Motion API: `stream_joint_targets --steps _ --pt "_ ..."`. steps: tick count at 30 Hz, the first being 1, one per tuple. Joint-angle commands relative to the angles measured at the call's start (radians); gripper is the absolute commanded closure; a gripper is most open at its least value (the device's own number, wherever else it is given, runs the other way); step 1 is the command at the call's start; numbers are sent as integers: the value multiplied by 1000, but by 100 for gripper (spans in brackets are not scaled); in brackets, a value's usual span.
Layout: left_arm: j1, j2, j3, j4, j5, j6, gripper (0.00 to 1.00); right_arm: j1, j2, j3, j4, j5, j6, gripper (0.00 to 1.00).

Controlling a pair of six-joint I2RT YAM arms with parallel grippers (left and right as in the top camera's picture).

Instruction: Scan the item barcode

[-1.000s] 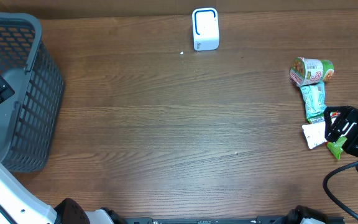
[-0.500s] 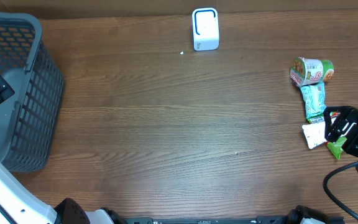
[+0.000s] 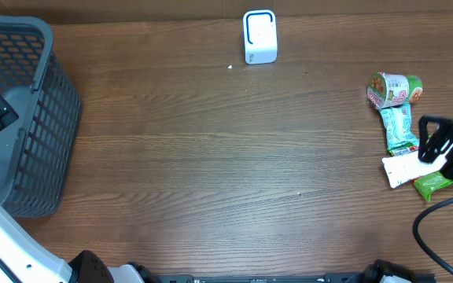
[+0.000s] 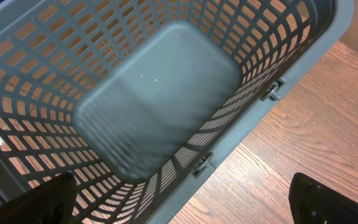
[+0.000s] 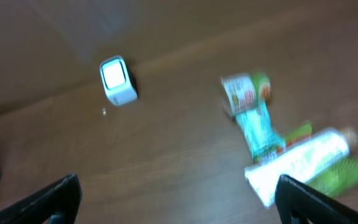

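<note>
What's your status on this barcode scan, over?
Left tool open, above the basket. Right tool open, empty, over the white tube beside the teal packet. Nothing lies between them and the scanner.

Grey basket (image 3: 49, 134) at the left edge of a wooden table (image 3: 211, 157).
The basket is plastic, with lattice walls, a solid floor and a plain thick rim, and it stands upright, filling the table's left edge up to the far left corner. On the wall facing the table's middle, just under the rim, sit two small fittings (image 4: 272, 90), perhaps clips, though they are too small to make out. A tiny white speck (image 3: 230, 67) lies on the bare wood near the far edge, about midway along it.
</note>
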State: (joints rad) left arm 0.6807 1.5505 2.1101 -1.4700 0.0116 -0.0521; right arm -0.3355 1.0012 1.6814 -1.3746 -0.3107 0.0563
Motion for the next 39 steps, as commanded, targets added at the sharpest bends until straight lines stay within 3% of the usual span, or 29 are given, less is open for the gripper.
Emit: stream_joint_targets --steps 1,4,7,12,20,24,29,39 --pt "0 -7 12 3 5 -7 0 63 -31 -75 105 5 -69 0" --pt "0 -7 12 3 5 -7 0 185 -103 -219 321 87 -90 0" --pt "0 -7 12 3 5 -7 0 300 -219 -444 650 189 -91 0" --pt "0 -7 12 3 5 -7 0 351 -425 -856 1096 250 -92 0" --pt "0 -7 12 3 5 -7 0 372 -724 -1396 1419 233 -143 0" --pt "0 -7 12 3 5 -7 0 396 -829 -1565 1510 231 -144 0" --pt "0 -7 12 3 5 -7 0 402 -936 -1670 1492 227 -143 0" --pt "0 -7 12 3 5 -7 0 402 -999 -1673 1309 105 -138 0"
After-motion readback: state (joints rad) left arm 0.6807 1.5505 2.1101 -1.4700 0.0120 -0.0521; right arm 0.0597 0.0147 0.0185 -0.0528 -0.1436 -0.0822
